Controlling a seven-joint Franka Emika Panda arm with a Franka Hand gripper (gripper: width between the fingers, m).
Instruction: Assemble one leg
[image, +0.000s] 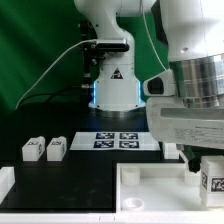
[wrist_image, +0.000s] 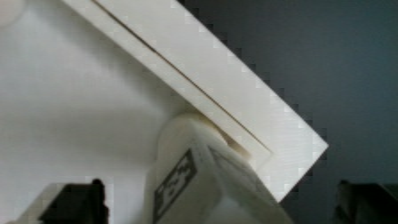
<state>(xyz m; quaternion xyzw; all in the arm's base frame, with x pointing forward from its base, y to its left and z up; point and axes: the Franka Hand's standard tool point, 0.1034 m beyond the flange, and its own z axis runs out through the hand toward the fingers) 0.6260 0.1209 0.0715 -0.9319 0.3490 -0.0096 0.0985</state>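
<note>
The claw (image: 213, 172) hangs open and empty over the white tray, by a leg (image: 212, 180) standing upright, long axis vertical, in its corner; two spare legs (image: 44, 149) stand on the table (image: 60, 180).

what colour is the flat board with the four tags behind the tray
White, with four black-and-white square tags: the marker board, clearest in the exterior view.

You have open table (image: 60, 185) before the two spare legs (image: 43, 149); the tray (image: 150, 190) and marker board (image: 115, 140) crowd the rest.

marker board (image: 118, 139) lying flat mid-frame on the black table (image: 80, 165), green backdrop (image: 35, 50) filling the upper left
</note>
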